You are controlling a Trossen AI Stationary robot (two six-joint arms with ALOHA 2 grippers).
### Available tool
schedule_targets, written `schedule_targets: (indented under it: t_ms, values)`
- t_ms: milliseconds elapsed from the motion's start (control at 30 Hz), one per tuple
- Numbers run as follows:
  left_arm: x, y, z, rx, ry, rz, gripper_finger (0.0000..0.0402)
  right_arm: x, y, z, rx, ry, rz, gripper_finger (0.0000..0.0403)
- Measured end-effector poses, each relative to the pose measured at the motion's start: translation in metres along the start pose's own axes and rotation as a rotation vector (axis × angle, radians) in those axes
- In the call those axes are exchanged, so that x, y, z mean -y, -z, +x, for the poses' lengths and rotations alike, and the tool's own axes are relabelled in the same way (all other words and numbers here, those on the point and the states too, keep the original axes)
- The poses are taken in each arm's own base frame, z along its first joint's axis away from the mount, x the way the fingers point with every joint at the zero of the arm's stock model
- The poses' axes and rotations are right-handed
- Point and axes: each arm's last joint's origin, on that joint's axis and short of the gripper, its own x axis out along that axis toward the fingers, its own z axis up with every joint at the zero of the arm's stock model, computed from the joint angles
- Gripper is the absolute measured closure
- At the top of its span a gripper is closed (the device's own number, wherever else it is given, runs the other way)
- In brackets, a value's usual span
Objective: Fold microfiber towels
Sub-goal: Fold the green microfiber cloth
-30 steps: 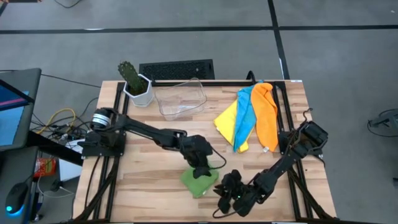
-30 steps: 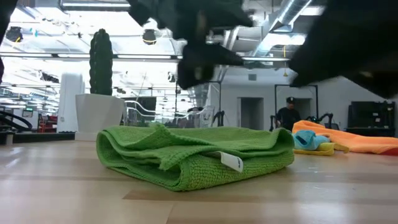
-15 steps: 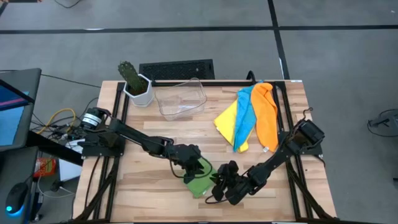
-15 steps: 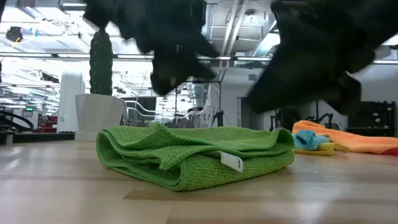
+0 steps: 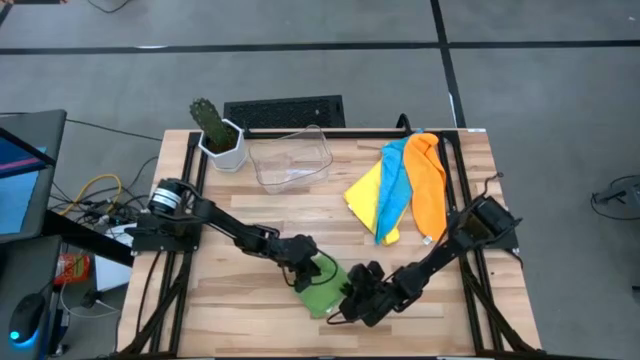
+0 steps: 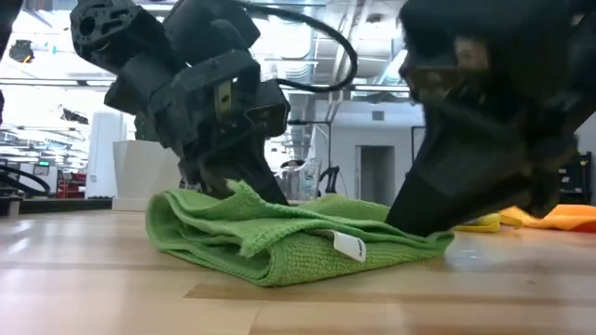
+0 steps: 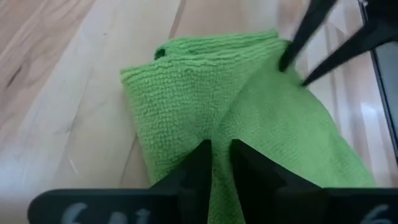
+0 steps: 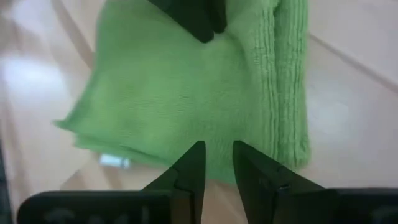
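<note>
Wooden slatted table (image 5: 240,200): the folded green microfiber towel (image 5: 322,285) lies near the 6 o'clock edge, a little right of centre. The other three cloths, orange (image 5: 432,185), light blue (image 5: 395,190) and yellow (image 5: 365,190), lie in a loose heap toward 1 o'clock, well apart from it.

Left gripper (image 5: 305,268) sits on the towel's 10 o'clock side, fingers drawn narrow and still closing on the green pile. Right gripper (image 5: 352,295) presses on the 4 o'clock side, fingers narrow with a thin gap; whether any cloth lies between them, cannot tell.

Step in hand, judged: tidying or closing the fold. To do it well, keep both pinches on the top layer only, move both grippers together, and press the crease flat before releasing.

Orientation: the towel's long axis runs roughly 1 to 7 o'clock; the white tag (image 6: 349,245) faces the low camera at the rolled edge.
</note>
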Motion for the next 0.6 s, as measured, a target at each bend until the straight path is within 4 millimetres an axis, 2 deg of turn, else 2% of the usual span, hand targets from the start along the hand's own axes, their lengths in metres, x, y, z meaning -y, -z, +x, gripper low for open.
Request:
schedule_targets:
  t_ms: [167,300,433,600]
  values:
    - [-0.004,-0.007,-0.002,0.005,0.031,-0.05,0.0351,-0.008,-0.015,-0.016,0.096,-0.047,-0.021,0.0296]
    - [0.004,-0.02,-0.013,0.053,0.083,-0.063,0.0356,-0.015,-0.03,-0.019,0.226,-0.072,-0.068,0.0296]
    - [0.01,-0.025,-0.024,0.056,0.089,-0.044,0.0361,-0.006,-0.039,-0.003,0.244,-0.019,-0.078,0.0296]
    - [0.021,-0.016,-0.025,0.016,0.097,-0.014,0.0369,0.007,-0.045,0.019,0.245,0.056,-0.076,0.0296]
